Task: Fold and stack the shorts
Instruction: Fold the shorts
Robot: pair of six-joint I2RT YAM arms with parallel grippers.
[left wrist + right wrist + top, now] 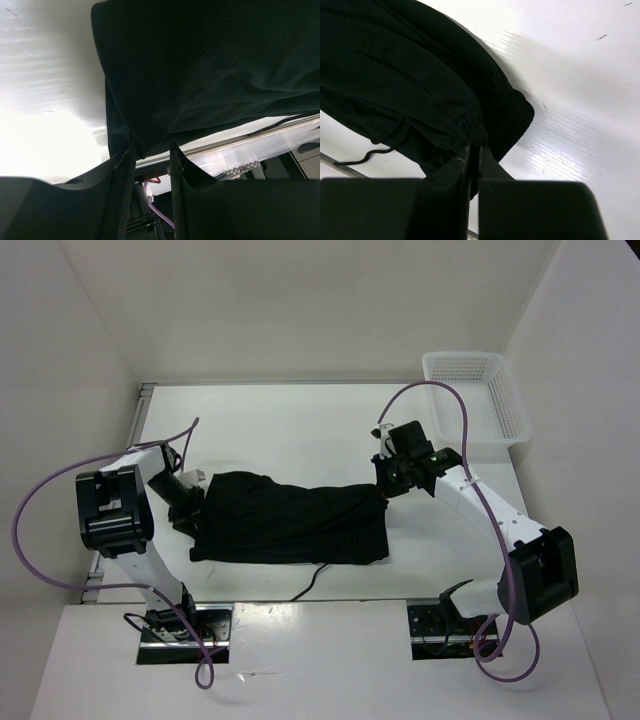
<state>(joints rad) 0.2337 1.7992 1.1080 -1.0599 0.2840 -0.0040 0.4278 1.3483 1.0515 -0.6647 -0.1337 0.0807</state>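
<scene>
Now the fold looks like it is only starting. The shorts (pixel 290 525) lie flat and wide in the middle of the table (pixel 300 420). The right gripper (pixel 386 487) is held up off the table at their 2 o'clock corner and is squeezed tight on the waist. The left gripper (pixel 188 505) leans down at the 9 o'clock edge. Its fingers (pixel 122 185) are apart, with the cloth edge between them. I think it must pinch next. Then both arms can lift one side over. The cord (pixel 315 580) trails at 6 o'clock.
</scene>
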